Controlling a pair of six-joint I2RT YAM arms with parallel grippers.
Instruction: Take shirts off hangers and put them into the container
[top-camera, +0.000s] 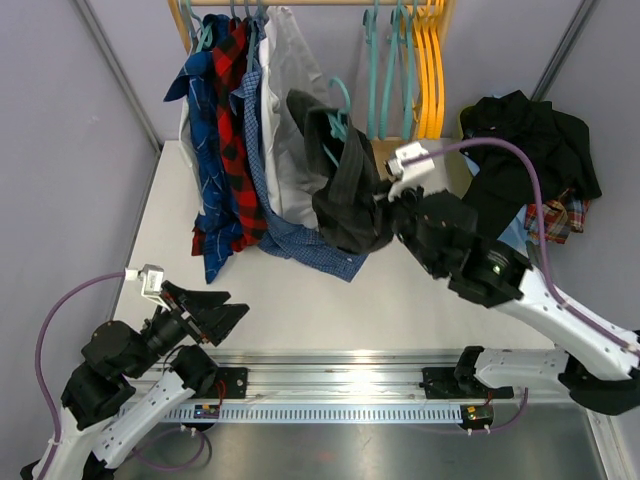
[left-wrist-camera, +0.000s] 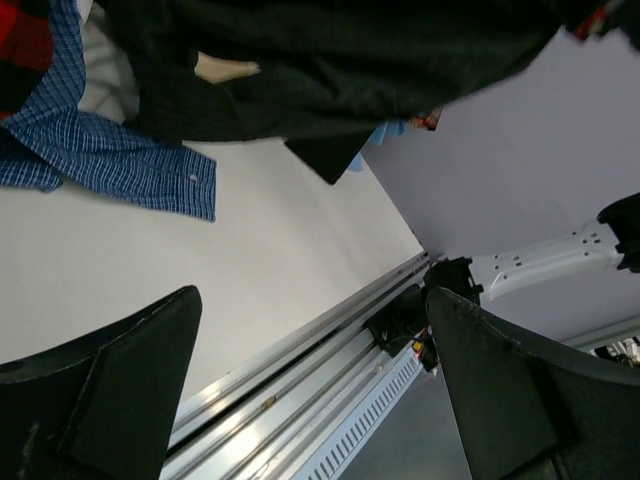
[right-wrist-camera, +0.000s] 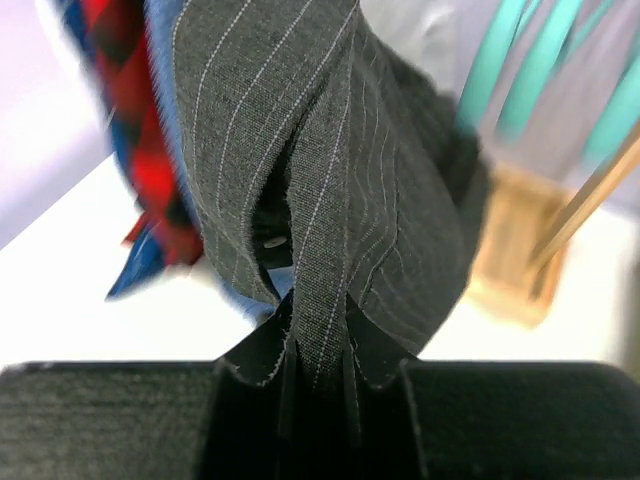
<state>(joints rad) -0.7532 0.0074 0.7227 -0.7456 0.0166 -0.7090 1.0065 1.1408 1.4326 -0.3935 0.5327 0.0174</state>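
Note:
A dark grey pinstriped shirt (top-camera: 345, 195) hangs from a teal hanger (top-camera: 340, 108), pulled off the rail toward the right. My right gripper (top-camera: 385, 205) is shut on a fold of that shirt (right-wrist-camera: 330, 150), and the cloth runs down between its jaws (right-wrist-camera: 318, 375). Blue plaid (top-camera: 205, 150), red-black plaid (top-camera: 235, 110), blue check (top-camera: 300, 240) and white (top-camera: 290, 90) shirts hang on the rail at the left. The container at the right is almost hidden under a black shirt (top-camera: 520, 150) and a brown-red plaid one (top-camera: 555, 215). My left gripper (top-camera: 235, 315) hovers open and empty over the near left of the table (left-wrist-camera: 315, 340).
Empty teal hangers (top-camera: 385, 70) and orange hangers (top-camera: 430, 60) hang on the rail's right half. The rack's wooden base (top-camera: 390, 150) stands behind the grey shirt. A metal rail (top-camera: 340, 370) runs along the table's near edge. Grey walls close in both sides.

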